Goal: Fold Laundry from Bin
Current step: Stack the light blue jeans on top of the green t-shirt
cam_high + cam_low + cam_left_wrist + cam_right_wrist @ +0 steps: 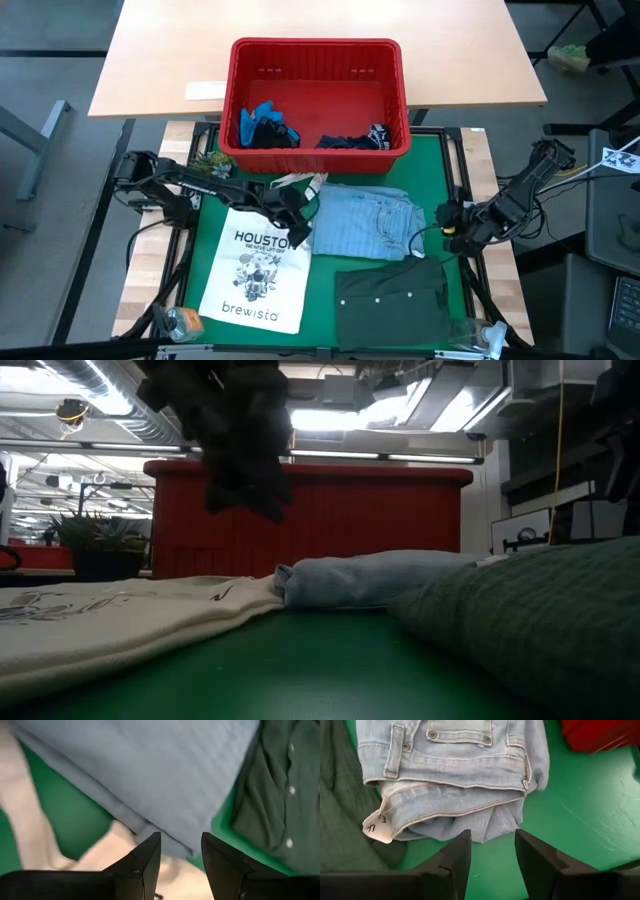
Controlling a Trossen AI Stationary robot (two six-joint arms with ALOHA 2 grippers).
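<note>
The red bin [315, 48] stands at the far edge of the green mat [450, 170]. A bright blue garment [265, 122] and a dark navy one [355, 140] lie in it. A folded light blue denim garment [365, 222] lies flat mid-mat, and a folded dark green shirt [392, 298] lies nearer. My left gripper [181, 852] hovers open over the denim's left edge [150, 827], above the white tote bag [255, 270]. My right gripper [492, 850] is open just right of the denim [465, 795], over bare mat. Nothing is between either pair of fingers.
The tote bag lies flat on the mat's left half, touching the denim's left side. A small plant [212, 162] stands left of the bin. A bottle [180, 322] lies at the near left corner and a clear object [485, 335] at the near right. Bare mat shows right of the denim.
</note>
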